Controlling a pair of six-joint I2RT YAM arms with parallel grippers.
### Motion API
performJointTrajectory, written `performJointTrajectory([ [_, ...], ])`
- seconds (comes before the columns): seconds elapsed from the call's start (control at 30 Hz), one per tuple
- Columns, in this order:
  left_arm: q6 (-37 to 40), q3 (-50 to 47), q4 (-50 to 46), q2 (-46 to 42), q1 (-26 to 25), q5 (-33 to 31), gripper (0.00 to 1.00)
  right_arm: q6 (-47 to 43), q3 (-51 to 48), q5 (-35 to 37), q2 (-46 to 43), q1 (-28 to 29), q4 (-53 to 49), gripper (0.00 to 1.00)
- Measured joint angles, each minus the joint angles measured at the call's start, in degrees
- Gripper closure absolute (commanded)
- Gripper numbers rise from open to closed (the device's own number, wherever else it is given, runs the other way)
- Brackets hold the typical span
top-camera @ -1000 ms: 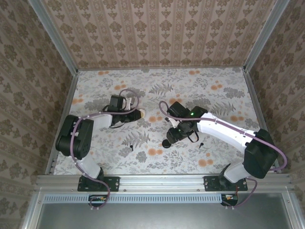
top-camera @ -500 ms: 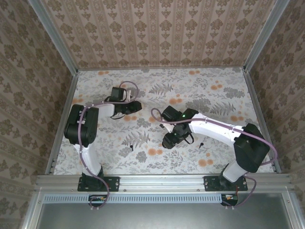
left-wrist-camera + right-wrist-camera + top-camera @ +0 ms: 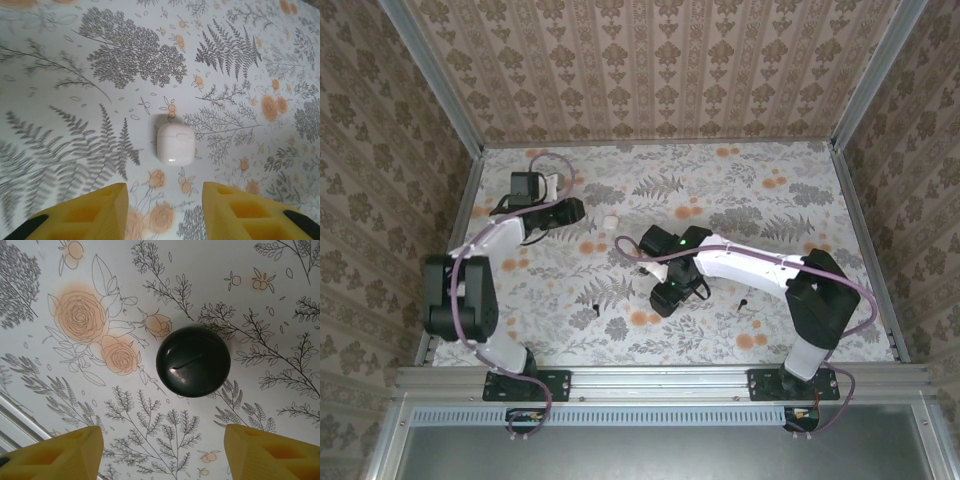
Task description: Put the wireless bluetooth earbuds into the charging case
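White case [image 3: 175, 144] lies closed on the floral desk [image 3: 75, 50], just ahead of the left gripper [image 3: 164, 202], jaws spread. Right gripper [image 3: 162, 452], jaws wide apart, hangs over a glossy black round object [image 3: 193, 361]. One earbud [image 3: 595, 306] lies to its left and another earbud [image 3: 743, 300] to its right, both well apart from the case.

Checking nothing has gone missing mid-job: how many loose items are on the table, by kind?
White charging case: 1
Black earbuds: 2
Glossy black round object: 1
Total: 4
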Motion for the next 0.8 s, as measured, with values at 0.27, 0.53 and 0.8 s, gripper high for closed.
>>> performJointTrajectory([
  [0.27, -0.68, -17.07, -0.15, -13.38, -0.50, -0.04, 0.56, -5.33, 5.20, 4.50, 5.60, 0.35, -3.13, 0.20],
  [0.53, -5.16, -31.54, 0.02, -30.84, -3.74, -2.29, 0.53, -9.62, 7.67, 5.66, 12.07, 0.39, -4.42, 0.15],
  [0.8, -6.03, -33.31, -0.33, -39.93, -3.74, -6.78, 0.49, -11.39, 9.75, 5.66, 17.49, 0.39, -4.39, 0.19],
])
